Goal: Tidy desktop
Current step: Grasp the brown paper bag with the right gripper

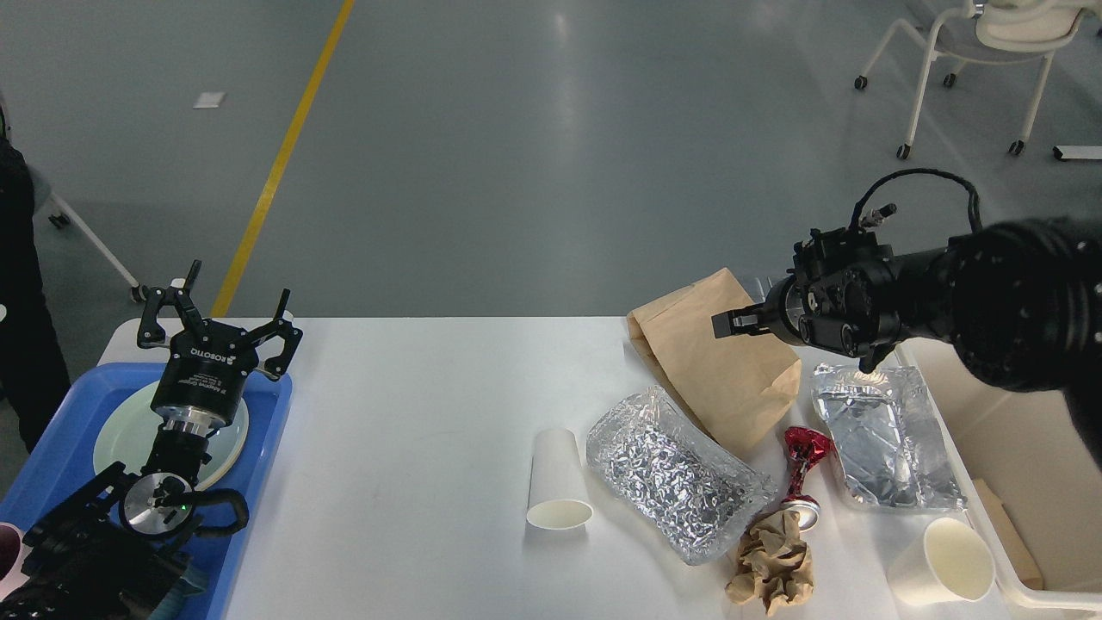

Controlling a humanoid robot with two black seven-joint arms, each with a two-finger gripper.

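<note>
From the head view, the desktop [413, 413] fills the lower middle of the picture, and the rubbish lies all on its right half, close to the cream bin [1024, 448] at the right edge. I think this is so that the right arm has only a short way to carry each piece.

There lie a brown bag [715, 362], a crumpled foil [671, 469], a foil tray [891, 435], a crushed red can [803, 474], a paper ball [772, 570], a cup on its side [558, 482] and an upright cup [945, 560].

The right gripper [732, 323] hangs over the bag, pointing left. It holds nothing that I can see, but its fingers are dark and seen nearly end-on, so I cannot tell if they are apart.

The left gripper [219, 331] stands over the blue tray [77, 413] with a plate [116, 435], fingers spread wide and empty. The tray seems meant for the dishes, apart from the rubbish.
</note>
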